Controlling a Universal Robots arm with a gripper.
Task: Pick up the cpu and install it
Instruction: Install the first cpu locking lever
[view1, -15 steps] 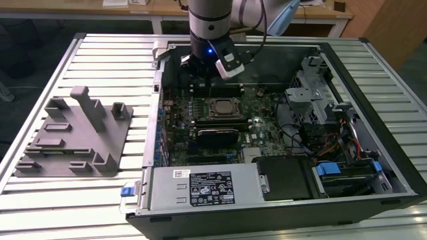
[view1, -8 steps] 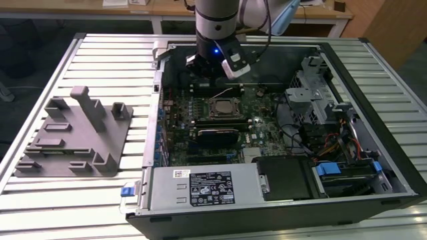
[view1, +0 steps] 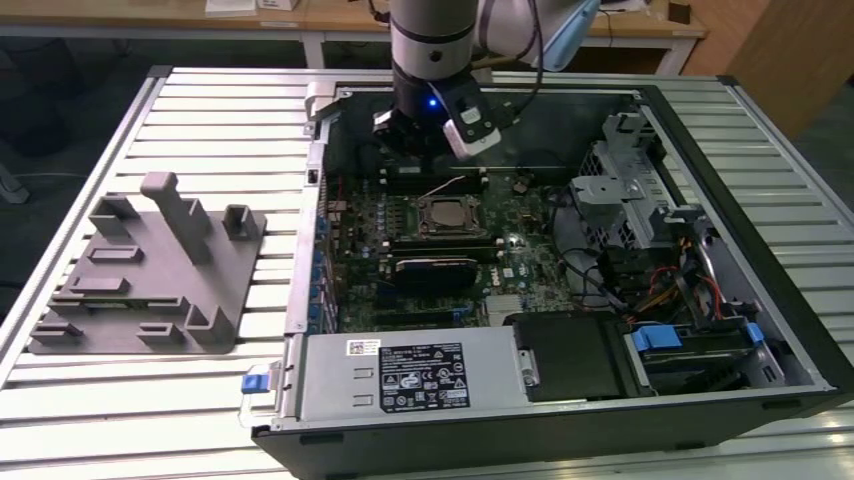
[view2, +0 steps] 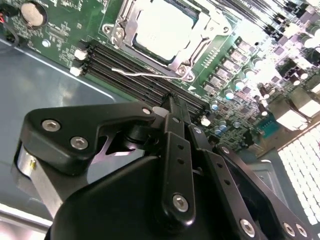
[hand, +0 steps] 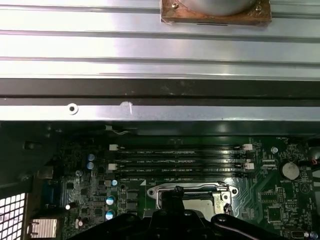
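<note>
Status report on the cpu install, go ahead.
Gripper shut, empty, above the memory slots. Cpu seated in socket. Nothing in the way.

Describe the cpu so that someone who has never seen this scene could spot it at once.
Start at the open computer case on the slatted table and find the green motherboard on its floor. Near the board's middle, just in front of the gripper, sits the cpu in its metal socket frame. It is a flat, silvery-grey square, unlike the long black memory slots beside it.
</note>
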